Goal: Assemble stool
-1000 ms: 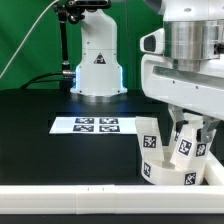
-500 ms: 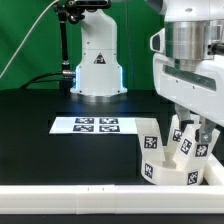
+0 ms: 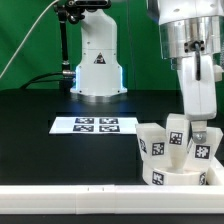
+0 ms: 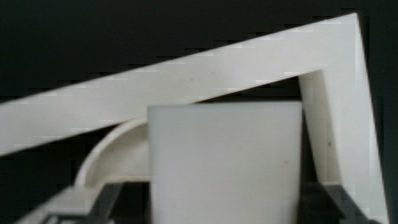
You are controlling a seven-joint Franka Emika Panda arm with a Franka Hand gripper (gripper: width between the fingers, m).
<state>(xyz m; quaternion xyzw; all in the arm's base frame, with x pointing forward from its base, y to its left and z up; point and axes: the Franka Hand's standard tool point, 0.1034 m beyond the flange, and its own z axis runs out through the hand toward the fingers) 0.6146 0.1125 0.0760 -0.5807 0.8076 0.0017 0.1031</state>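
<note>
The stool stands on the black table at the exterior view's lower right, close to the long white bar that runs along the near edge. Its round white seat lies low, and short blocky legs rise from it, each bearing a black-and-white tag: one leg on the exterior view's left, another in the middle, a third towards the right. The claw hangs directly above the stool's right part, at the end of the arm, its tip down among the legs beside the middle one. Whether the fingers are apart or clamped on a leg cannot be told from the exterior view. The wrist view is filled by a white block close up, with the white bar's corner behind it. The marker board lies flat on the table, well apart on the exterior view's left.
</note>
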